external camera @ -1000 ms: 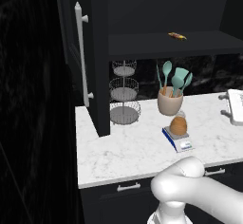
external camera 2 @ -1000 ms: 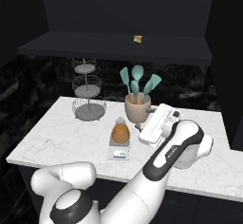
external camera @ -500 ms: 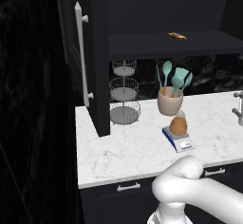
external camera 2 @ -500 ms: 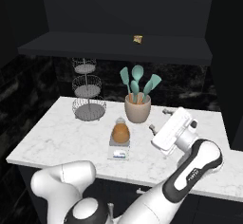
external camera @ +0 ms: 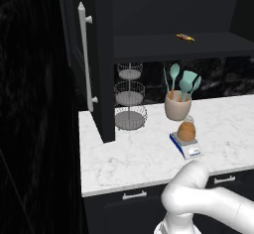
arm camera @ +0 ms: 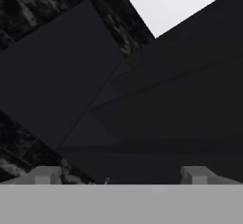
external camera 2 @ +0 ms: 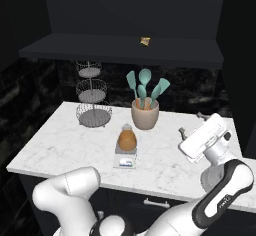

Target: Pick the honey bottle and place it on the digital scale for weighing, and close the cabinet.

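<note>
Between the gripper [external camera 2: 191, 124] and the open cabinet [external camera: 94, 74] door, the honey bottle [external camera 2: 126, 140] already stood upright on the digital scale [external camera 2: 124, 160], well apart from the tool, so the step in hand looked to be closing the cabinet. The gripper's fingers stood wide apart and held nothing, raised above the marble counter [external camera 2: 60, 140] and pointing toward the dark cabinet side, as the hand view suggested. To do the closing well, the tool would probably need to get behind the outer face of a door and push it flat with a steady sweep, not grasp it; the door with the long pale handle [external camera: 85, 59] stood swung out, beyond the bottle from the tool. The sweep should stay high enough to clear the bottle and the beige crock [external camera 2: 145, 114], which held several teal spatulas [external camera 2: 145, 86] and stood just behind the scale. The three-tier wire basket stand [external camera 2: 92, 100], further from the tool, appeared to hold nothing. On the cabinet shelf above lay one small yellowish item [external camera 2: 145, 41], too small to identify.
</note>
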